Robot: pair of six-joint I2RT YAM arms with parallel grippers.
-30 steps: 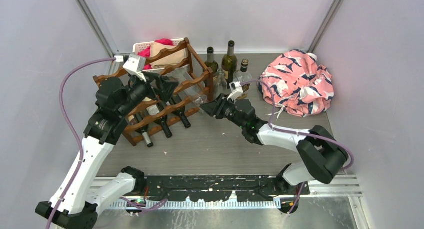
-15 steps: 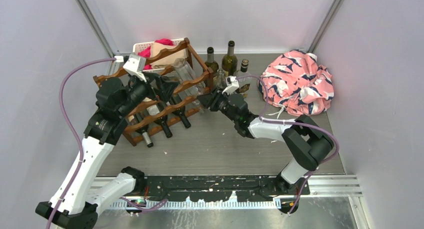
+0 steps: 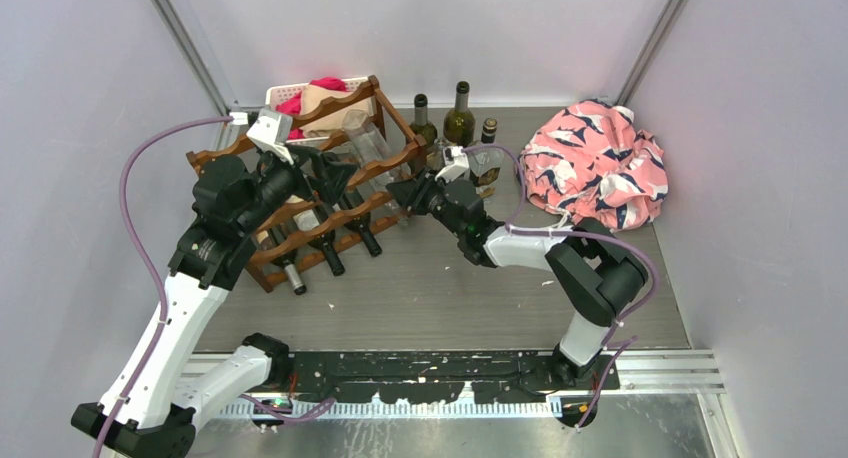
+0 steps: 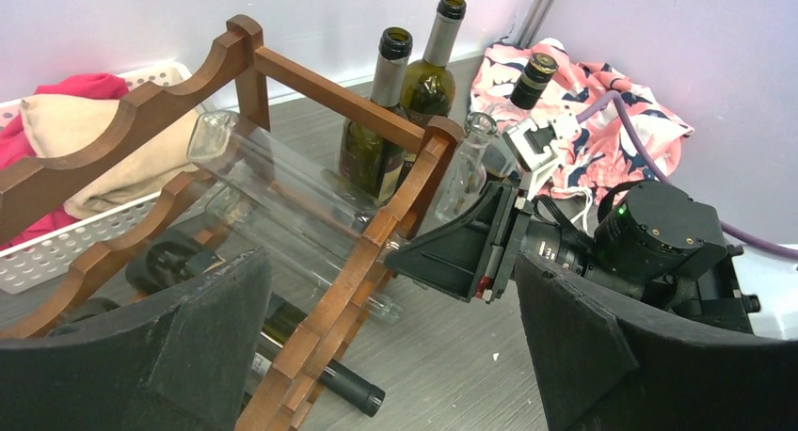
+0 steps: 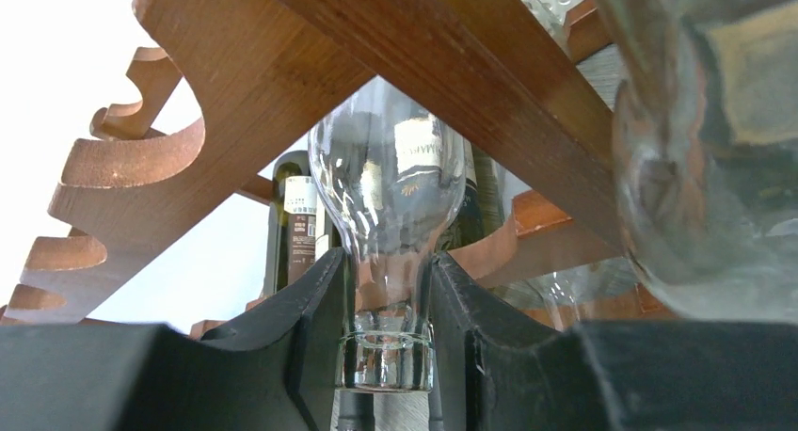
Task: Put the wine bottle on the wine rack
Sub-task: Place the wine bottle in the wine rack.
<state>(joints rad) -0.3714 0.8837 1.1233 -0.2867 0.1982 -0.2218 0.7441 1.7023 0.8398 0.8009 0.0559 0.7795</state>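
The wine bottle point(image 3: 362, 138) is clear glass and lies tilted through the top tier of the dark wooden wine rack point(image 3: 345, 98). Its base points to the back left. My right gripper point(image 3: 408, 192) is shut on its neck just outside the rack's right side. In the right wrist view the bottle point(image 5: 391, 186) rises between the pads of the right gripper point(image 5: 388, 299), framed by the wine rack's rails point(image 5: 452, 64). My left gripper point(image 4: 395, 346) hovers open above the rack point(image 4: 339, 83), empty, looking down on the bottle point(image 4: 282, 182) and the right gripper point(image 4: 461, 252).
Dark bottles point(image 3: 325, 243) lie in the rack's lower tier, necks toward the front. Three bottles point(image 3: 459, 118) stand at the back, and a clear one point(image 4: 470, 158) stands by the rack's post. A pink patterned cloth point(image 3: 595, 163) lies at the right. A white basket point(image 3: 290, 90) of cloth sits behind the rack.
My right arm has reached toward the rack and pushed the clear bottle further back-left into the top tier. The left arm has not moved.
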